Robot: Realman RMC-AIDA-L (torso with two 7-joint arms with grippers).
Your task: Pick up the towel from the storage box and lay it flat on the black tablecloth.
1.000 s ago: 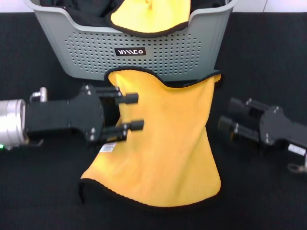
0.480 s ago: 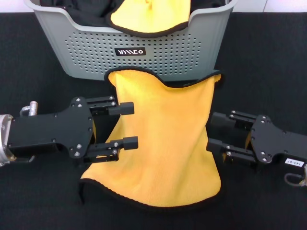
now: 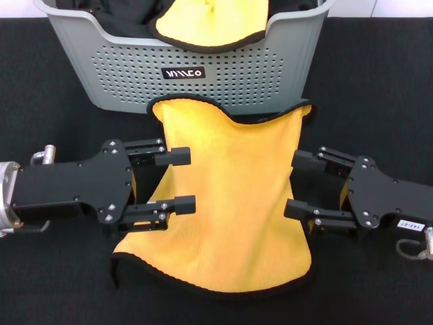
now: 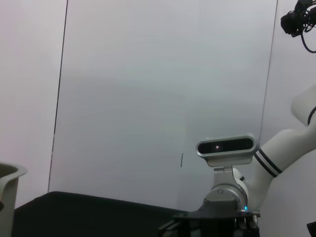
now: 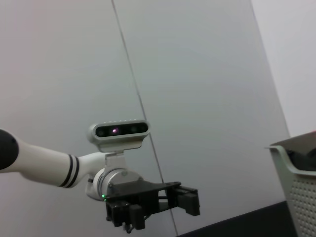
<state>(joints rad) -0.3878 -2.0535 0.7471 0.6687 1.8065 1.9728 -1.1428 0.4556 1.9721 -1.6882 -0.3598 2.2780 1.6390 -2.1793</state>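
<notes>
The yellow-orange towel lies spread on the black tablecloth, just in front of the light-grey storage box. Its black-edged near-left corner is slightly lifted, and its far edge is wavy. My left gripper is open, with its fingers over the towel's left edge. My right gripper is open at the towel's right edge. Neither holds anything. A second yellow cloth shows inside the box.
Plain black fabric lies in the box beside the yellow cloth. The box has a small black label. The right wrist view shows the left arm's gripper and the box's corner against a white wall.
My left gripper has moved along the towel's left edge towards me. My right gripper has moved in to the towel's right edge. The towel has barely shifted.
</notes>
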